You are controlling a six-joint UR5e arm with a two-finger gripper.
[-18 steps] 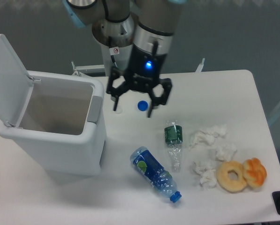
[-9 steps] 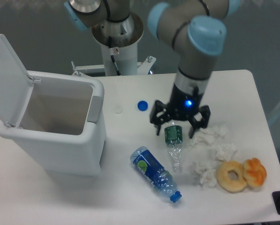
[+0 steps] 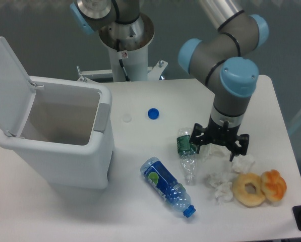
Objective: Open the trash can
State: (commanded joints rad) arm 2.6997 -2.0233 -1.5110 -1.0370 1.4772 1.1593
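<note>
The trash can [image 3: 84, 161] is a large white boxy bin at the left of the table. Its flat lid [image 3: 8, 85] stands swung up and back, and the inside shows empty. A grey latch tab [image 3: 103, 117] sits on its right rim. My gripper [image 3: 218, 147] is far to the right of the bin, well above crumpled white tissues [image 3: 226, 151]. Its fingers [image 3: 195, 138] are spread apart and hold nothing.
A crushed clear bottle with a green label [image 3: 186, 151] lies left of the gripper. A blue-labelled bottle [image 3: 166, 186] lies in front. A blue cap [image 3: 153, 114] and a clear cap [image 3: 126, 118] lie mid-table. A bagel [image 3: 249, 189] and a pastry [image 3: 274, 184] lie at right.
My gripper has travelled from beside the bin's right rim across the table to the right and forward, ending over the tissues. The bin and its raised lid have not moved.
</note>
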